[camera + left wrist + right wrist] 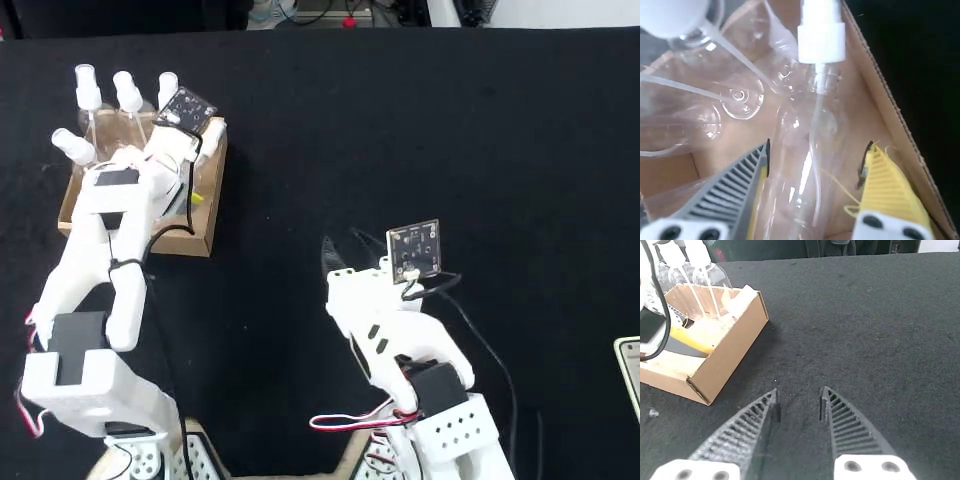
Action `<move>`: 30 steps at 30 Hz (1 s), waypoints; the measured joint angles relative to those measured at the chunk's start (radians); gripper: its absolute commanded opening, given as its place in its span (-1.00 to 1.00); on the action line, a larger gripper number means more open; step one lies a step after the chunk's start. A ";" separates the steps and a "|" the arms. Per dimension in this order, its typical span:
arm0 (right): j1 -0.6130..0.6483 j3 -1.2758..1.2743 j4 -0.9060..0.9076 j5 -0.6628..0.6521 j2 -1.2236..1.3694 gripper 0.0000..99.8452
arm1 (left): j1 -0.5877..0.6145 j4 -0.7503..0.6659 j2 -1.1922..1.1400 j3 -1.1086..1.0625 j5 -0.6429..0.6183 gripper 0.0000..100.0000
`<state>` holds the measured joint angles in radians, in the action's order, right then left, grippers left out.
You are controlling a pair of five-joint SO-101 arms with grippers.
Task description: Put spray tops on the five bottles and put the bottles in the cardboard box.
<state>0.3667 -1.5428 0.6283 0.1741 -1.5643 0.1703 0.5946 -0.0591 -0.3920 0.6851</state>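
Note:
The cardboard box (207,210) stands at the left of the black table. Three clear bottles with white spray tops (128,90) stand upright along its far side, and another bottle (72,146) at its left end. My left gripper (192,186) reaches down into the box (880,90). It (817,147) is open astride a tilted clear bottle (810,125) with a white spray top (821,30); a gap shows on the yellow finger's side. My right gripper (345,248) rests partly shut and holds nothing, low over bare cloth at the table's middle (799,392), right of the box (732,360).
A white object (630,365) lies at the table's right edge. Cables run behind the table's far edge. Black cloth stretches between the box and the right arm and beyond it to the right.

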 measured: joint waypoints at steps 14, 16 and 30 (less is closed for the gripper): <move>0.000 0.000 0.000 0.000 0.000 -0.75 | -0.006 0.000 -0.015 0.029 0.000 -0.58; 0.000 0.000 0.000 0.000 0.000 -0.75 | -0.014 0.000 -0.015 0.029 0.000 -0.64; 0.000 0.000 0.000 0.000 0.000 -0.75 | -0.025 0.002 -0.015 0.029 0.000 -0.83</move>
<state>0.3667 -1.5428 0.6283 0.1741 -1.5643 0.1458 0.5961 -0.0744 -0.3629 0.6851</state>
